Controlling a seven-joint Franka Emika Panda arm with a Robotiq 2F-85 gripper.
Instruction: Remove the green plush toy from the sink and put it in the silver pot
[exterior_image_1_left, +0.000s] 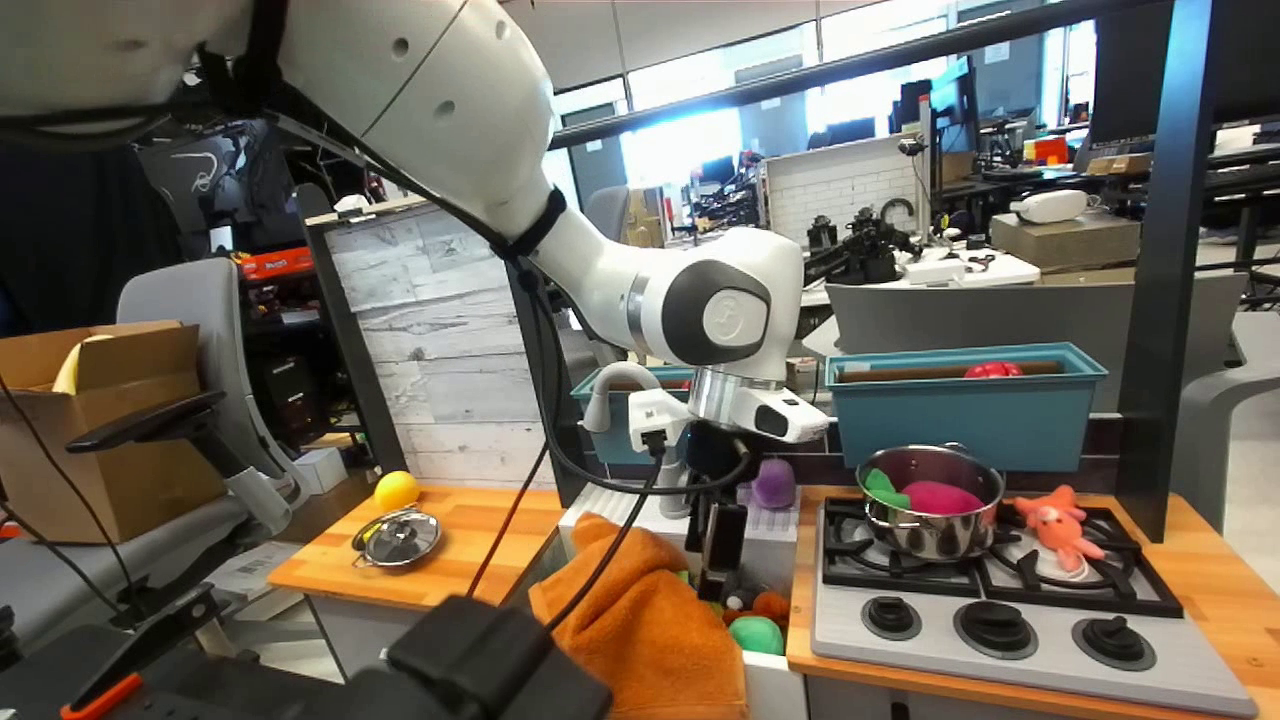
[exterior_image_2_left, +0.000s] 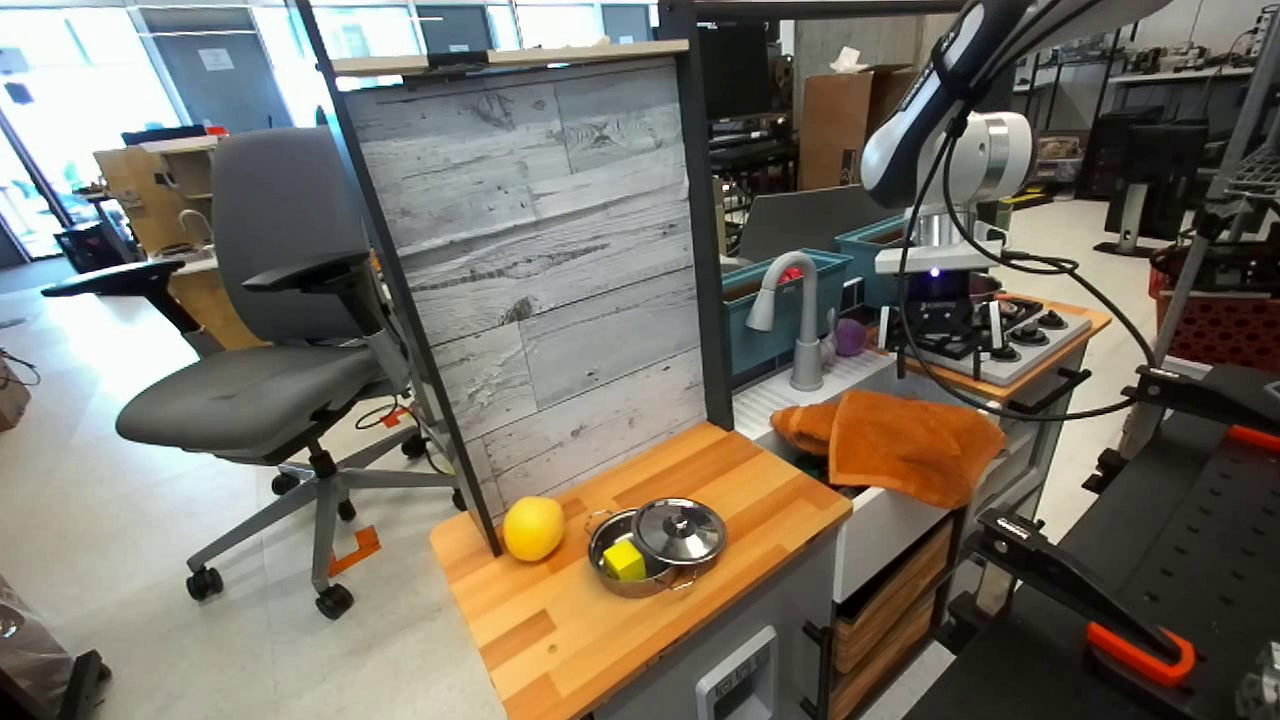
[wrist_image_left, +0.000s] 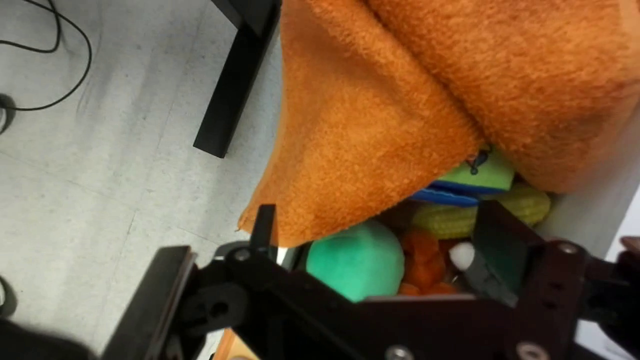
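The green plush toy (exterior_image_1_left: 757, 635) lies in the sink (exterior_image_1_left: 775, 688) near its front corner. In the wrist view the green plush toy (wrist_image_left: 357, 262) sits partly under the orange cloth's edge; gripper parts cover its lower side. The toy is hidden in an exterior view behind the cloth. My gripper (exterior_image_1_left: 715, 565) points down above the sink. Its fingers are wide apart in the wrist view (wrist_image_left: 377, 217), nothing between them, the toy below nearer the left finger. The silver pot (exterior_image_1_left: 935, 537) stands on the stove with a magenta item and a green item inside.
An orange cloth (exterior_image_1_left: 640, 625) drapes over the sink; other toys, including a corn cob (wrist_image_left: 445, 220), lie under it. A faucet (exterior_image_2_left: 806, 320) and a purple object (exterior_image_1_left: 773, 484) stand behind. Teal bins (exterior_image_1_left: 960, 415) line the back. A pink toy (exterior_image_1_left: 1060, 530) lies beside the pot.
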